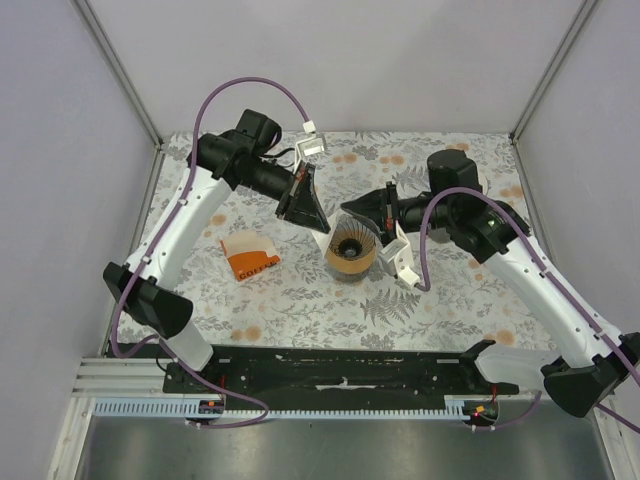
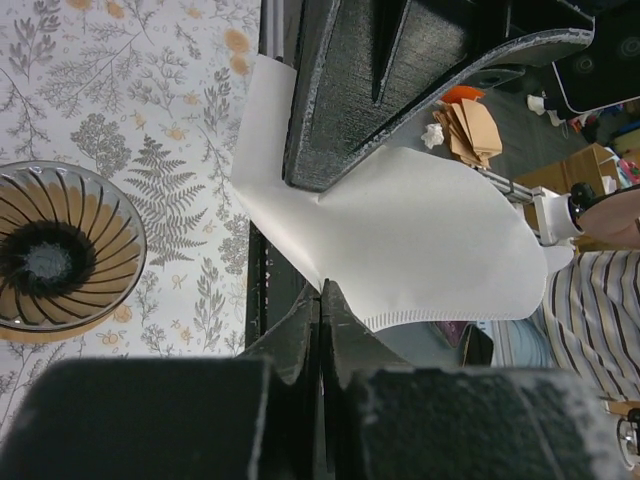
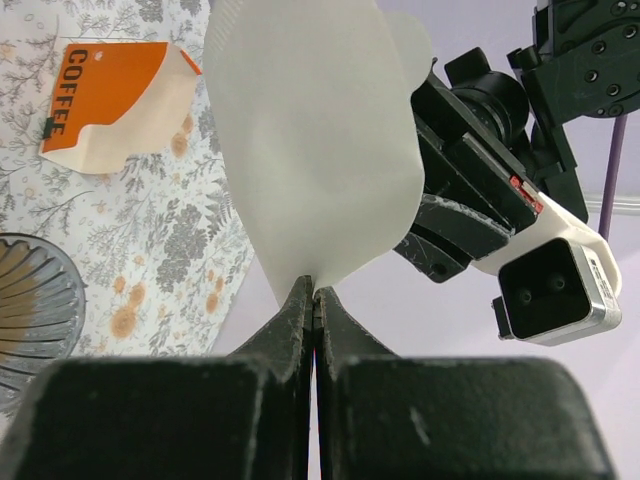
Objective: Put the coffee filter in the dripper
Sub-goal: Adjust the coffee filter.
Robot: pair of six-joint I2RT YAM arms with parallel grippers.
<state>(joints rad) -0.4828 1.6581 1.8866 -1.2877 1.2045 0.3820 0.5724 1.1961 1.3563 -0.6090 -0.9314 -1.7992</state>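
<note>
— Where is the coffee filter (image 2: 420, 240) held?
— It is pinched in mid-air between both arms. One edge is clamped in the closed left gripper (image 2: 320, 295), another in the closed right gripper (image 3: 315, 293).
— And the dripper (image 1: 350, 252)?
— It is set on the floral table (image 1: 290, 300), near the grippers and apart from the filter. An orange COFFEE packet (image 1: 248, 257) lies to its left.

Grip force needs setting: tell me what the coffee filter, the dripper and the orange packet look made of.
The coffee filter looks like thin matte white paper: it curves softly, with a crimped seam. The dripper is glossy, translucent, ribbed, orange-tinted: glass or plastic, cannot tell. The packet seems matte printed paper, creased.
</note>
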